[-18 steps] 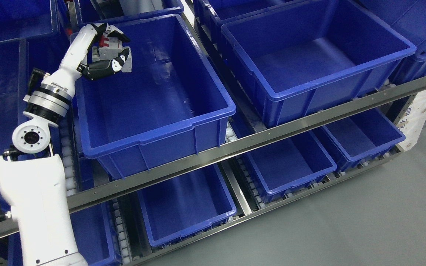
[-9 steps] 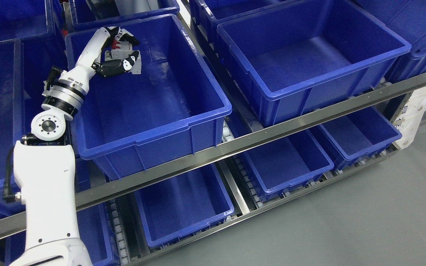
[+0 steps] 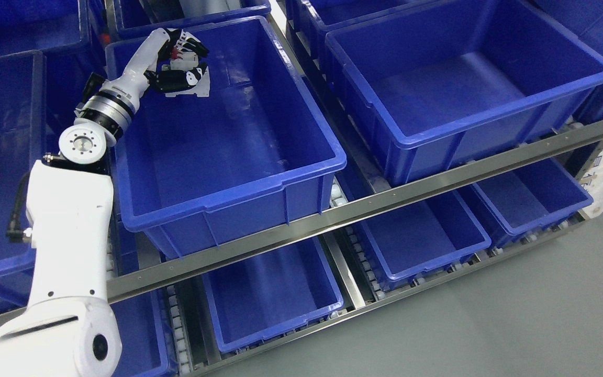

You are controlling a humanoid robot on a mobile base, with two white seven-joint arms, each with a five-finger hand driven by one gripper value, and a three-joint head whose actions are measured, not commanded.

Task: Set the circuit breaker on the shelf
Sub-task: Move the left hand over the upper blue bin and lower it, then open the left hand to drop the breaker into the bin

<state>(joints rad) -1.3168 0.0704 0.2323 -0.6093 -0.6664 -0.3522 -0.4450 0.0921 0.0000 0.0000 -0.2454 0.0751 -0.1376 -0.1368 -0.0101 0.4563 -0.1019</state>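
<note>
My left hand (image 3: 182,67) reaches over the far left corner of a large blue bin (image 3: 280,173) on the upper shelf level. Its black and white fingers (image 3: 176,81) are curled around a grey circuit breaker (image 3: 197,86) with a red switch part on top. The breaker is held above the bin's floor, close to its back wall. My white left arm (image 3: 71,220) rises from the lower left corner of the picture along the bin's left side. The right arm does not show.
A second big blue bin (image 3: 469,120) stands to the right on the same level. A steel shelf rail (image 3: 364,201) runs diagonally in front. Smaller blue bins (image 3: 280,324) sit on rollers below. More blue bins lie at the left and back. Grey floor is at the lower right.
The left hand has carried the breaker a little right, away from the bin's far left corner. The whole picture has also shifted, so the camera moved.
</note>
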